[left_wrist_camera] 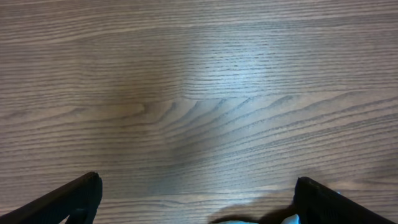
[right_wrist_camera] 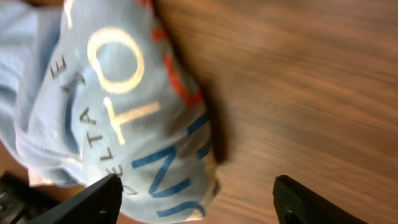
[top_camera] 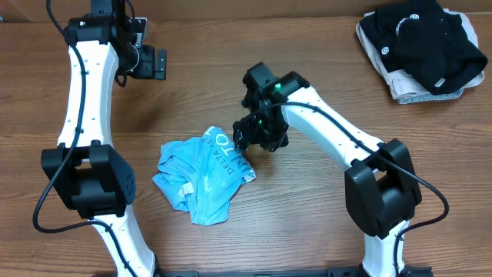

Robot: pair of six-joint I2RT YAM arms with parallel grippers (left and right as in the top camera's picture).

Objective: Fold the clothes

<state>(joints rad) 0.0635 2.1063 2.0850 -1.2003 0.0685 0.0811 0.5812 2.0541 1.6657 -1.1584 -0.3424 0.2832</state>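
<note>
Item: T-shirt [top_camera: 204, 173], sky-blue, lay crumpled in a heap on the wooden surface [top_camera: 307, 46], printed face up, no sleeve or hem laid flat; folding judged not yet begun. Right pincer [top_camera: 244, 137] hovered at the heap's upper right edge, released and empty. In the wrist view its fingers [right_wrist_camera: 93, 202] stood wide apart, one over the lettered cloth, the other over bare wood just beside the T-shirt. Left pincer [top_camera: 160, 63] hung well apart from the T-shirt, up and to its left, likewise released with nothing between its jaws, facing bare wood. Hazards, as judged: a closure here would likely bite several bunched layers at once, so a pull would drag the whole heap rather than open it out. The finger over wood could scrape or stall against the surface if brought down too low. With the left pincer so distant, nothing would anchor the far side, and the cloth could slide or twist tighter. Containers: none visible, hence no contents to record. Other stock: a black garment [top_camera: 419, 38] piled on a pale garment [top_camera: 407, 86], far up and right of the T-shirt, clear of both arms.
</note>
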